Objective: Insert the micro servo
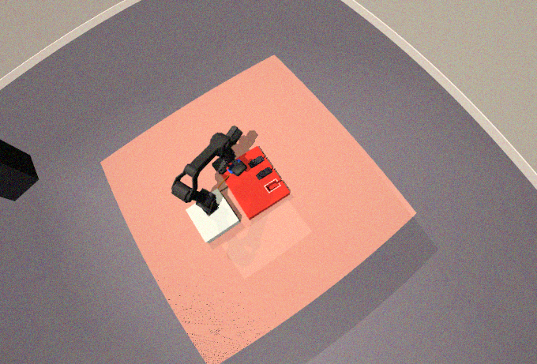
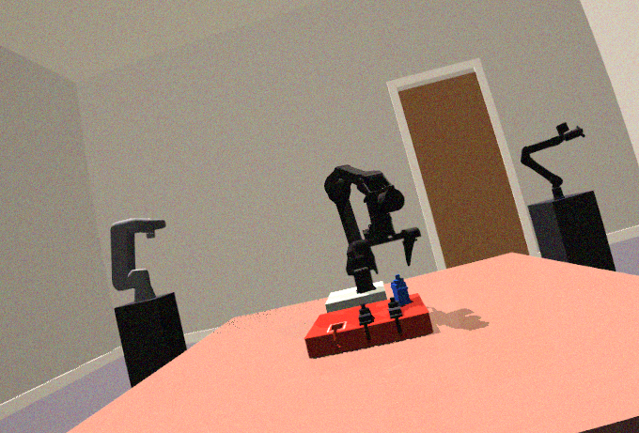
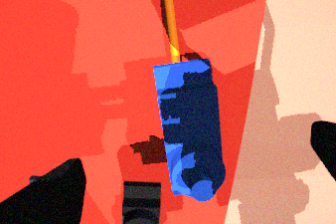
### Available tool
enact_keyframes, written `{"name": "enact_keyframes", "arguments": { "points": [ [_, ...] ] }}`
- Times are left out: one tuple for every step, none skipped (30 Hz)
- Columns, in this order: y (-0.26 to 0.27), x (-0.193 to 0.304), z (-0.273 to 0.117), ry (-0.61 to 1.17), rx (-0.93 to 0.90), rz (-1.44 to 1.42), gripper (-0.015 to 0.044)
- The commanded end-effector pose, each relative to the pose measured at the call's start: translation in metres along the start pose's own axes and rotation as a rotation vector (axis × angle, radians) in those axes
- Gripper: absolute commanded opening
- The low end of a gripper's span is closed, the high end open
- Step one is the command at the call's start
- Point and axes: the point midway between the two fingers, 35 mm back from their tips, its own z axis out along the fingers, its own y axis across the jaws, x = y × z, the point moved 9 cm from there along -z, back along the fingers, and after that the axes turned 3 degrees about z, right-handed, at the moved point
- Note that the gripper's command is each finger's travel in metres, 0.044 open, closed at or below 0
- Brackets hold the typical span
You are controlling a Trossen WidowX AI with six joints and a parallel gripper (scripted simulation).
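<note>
The loose blue micro servo (image 2: 399, 289) (image 3: 191, 125) stands on the red deck (image 1: 253, 204) (image 2: 322, 320) (image 3: 40, 71), near one end, with its output shaft up. Its orange cable (image 1: 223, 181) (image 3: 170, 16) runs off past the deck's edge. My gripper (image 2: 392, 267) (image 3: 201, 150) is open and above the servo, its fingers wide apart on either side in the wrist view. Nothing is between the fingertips. In the top view the gripper mostly hides the servo. The pocket's white outline (image 1: 267, 189) (image 2: 329, 329) lies at the deck's other end; the pocket is empty.
Two black servos (image 1: 256, 161) (image 1: 264, 172) (image 2: 365, 315) (image 2: 395, 308) sit in the deck between the blue servo and the pocket. One black servo (image 3: 141, 202) shows close to the blue one in the wrist view. A white block (image 1: 212, 225) (image 2: 340, 298) stands beside the deck, under my arm's base.
</note>
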Motion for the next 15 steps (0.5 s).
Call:
{"name": "enact_keyframes", "arguments": {
  "points": [
    [0.000,-0.001,0.005,0.003,0.008,-0.011,0.0440],
    [0.000,-0.001,0.009,0.003,0.008,-0.011,0.0440],
    [0.000,-0.001,0.014,0.003,0.008,-0.011,0.0440],
    [0.000,-0.001,0.018,0.003,0.008,-0.011,0.0440],
    [0.000,-0.001,0.021,0.003,0.008,-0.011,0.0440],
    [0.000,-0.001,0.024,0.003,0.008,-0.011,0.0440],
    [0.000,-0.001,0.024,0.003,0.008,-0.011,0.0440],
    [0.000,-0.001,0.025,0.003,0.008,-0.011,0.0440],
    [0.000,-0.001,0.025,0.003,0.008,-0.011,0.0440],
    [0.000,-0.001,0.026,0.003,0.008,-0.011,0.0440],
    [0.000,-0.001,0.027,0.003,0.008,-0.011,0.0440],
    [0.000,-0.001,0.028,0.003,0.008,-0.011,0.0440],
    [0.000,-0.001,0.029,0.003,0.008,-0.011,0.0440],
    [0.000,-0.001,0.031,0.003,0.008,-0.011,0.0440],
    [0.000,-0.001,0.033,0.003,0.008,-0.011,0.0440]
  ]
}}
